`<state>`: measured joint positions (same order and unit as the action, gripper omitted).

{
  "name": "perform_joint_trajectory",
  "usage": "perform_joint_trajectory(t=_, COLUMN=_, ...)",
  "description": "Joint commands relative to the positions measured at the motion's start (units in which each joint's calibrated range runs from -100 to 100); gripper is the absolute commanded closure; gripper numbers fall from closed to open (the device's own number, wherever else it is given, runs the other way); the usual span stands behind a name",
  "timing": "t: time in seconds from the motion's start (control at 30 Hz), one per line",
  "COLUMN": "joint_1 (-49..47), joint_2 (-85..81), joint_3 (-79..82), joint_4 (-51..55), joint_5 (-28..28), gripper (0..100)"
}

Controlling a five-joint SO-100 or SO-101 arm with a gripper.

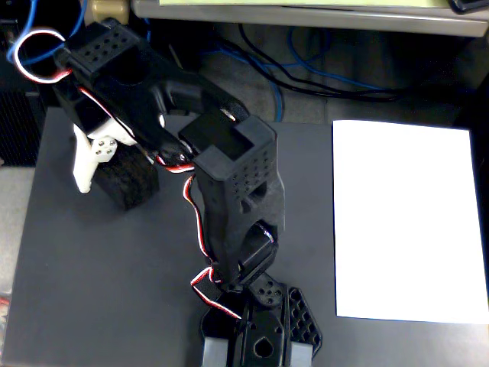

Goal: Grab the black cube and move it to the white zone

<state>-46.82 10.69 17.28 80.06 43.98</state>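
The black cube (131,183) is a rough black foam block lying on the dark grey mat (92,290) at the upper left. My gripper (116,180) reaches down over it. Its white finger (86,162) lies along the block's left side, touching or nearly touching. The other finger is hidden under the black arm, so the grip cannot be judged. The block's top part is covered by the gripper body. The white zone (405,222) is a white paper sheet on the right side of the mat, far from the block.
The arm's base (260,336) stands at the mat's front middle, and the arm's black links (233,183) stretch between the block and the paper. Blue and black cables (306,69) lie behind the mat. A red and white wire loops near the wrist.
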Motion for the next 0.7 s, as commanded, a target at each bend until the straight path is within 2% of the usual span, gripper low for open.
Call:
perform_joint_trajectory(t=0.0, joint_1=0.32, joint_2=-0.83, joint_3=-1.41, joint_4=-0.47, joint_5=0.34, gripper=68)
perform_joint_trajectory(t=0.13, joint_1=0.32, joint_2=-0.83, joint_3=-1.41, joint_4=-0.47, joint_5=0.28, gripper=68)
perform_joint_trajectory(t=0.33, joint_1=0.39, joint_2=-0.57, joint_3=-1.14, joint_4=-0.47, joint_5=-0.03, gripper=81)
perform_joint_trajectory(t=0.67, joint_1=0.39, joint_2=-0.32, joint_3=-0.5, joint_4=-0.21, joint_5=-0.08, gripper=94)
